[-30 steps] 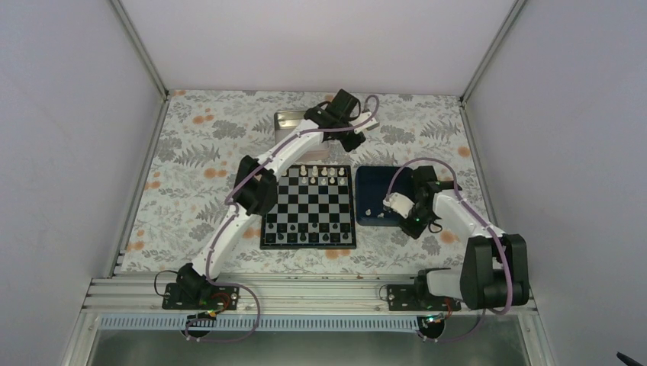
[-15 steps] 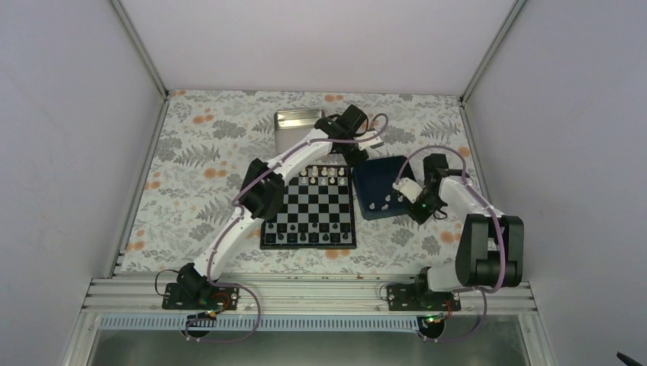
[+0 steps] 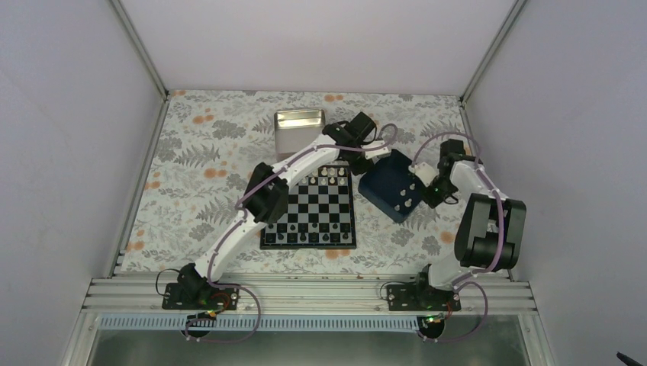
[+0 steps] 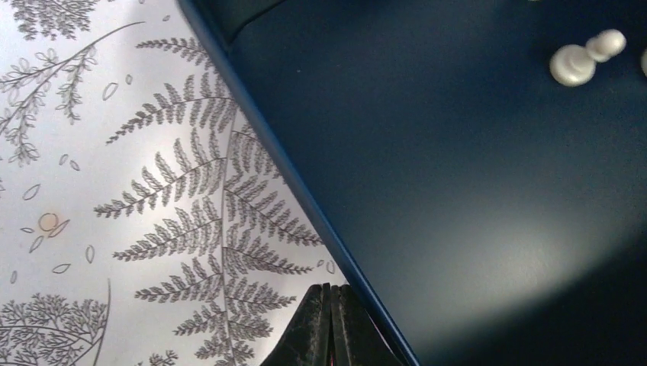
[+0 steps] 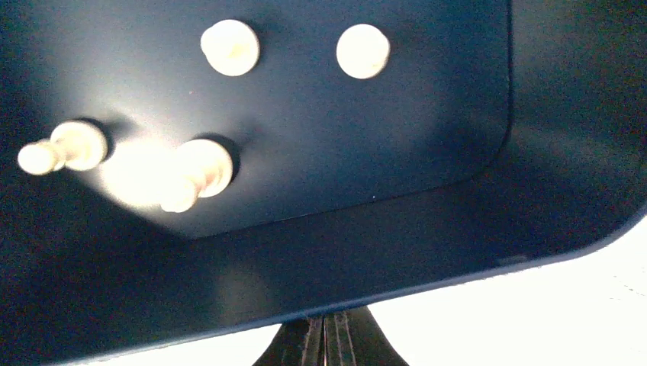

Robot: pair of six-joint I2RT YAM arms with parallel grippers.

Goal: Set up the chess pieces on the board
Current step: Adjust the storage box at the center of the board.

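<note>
**Top view.** The board (image 3: 308, 210) lies at centre frame, with a few white pieces (image 3: 325, 174) on its upper rows. More pieces lie loose in the blue tray (image 3: 385, 183) just right of it. The left jaws and right jaws are clenched at opposite tray rims; whether they pinch the rim cannot be told. The step is probably repositioning the tray. Move both arms together, slow and low, so nothing rolls onto the surface (image 3: 198, 152).

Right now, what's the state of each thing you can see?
Dark blue tray, turned cornerwise, cream pieces inside.
Chessboard, flat, partly set: cream pieces far side, dark pieces near.
Silver metal tray, flat beyond the chessboard.
Left gripper, shut beside the tray's rim.
Right gripper, shut at the tray's rim.
</note>
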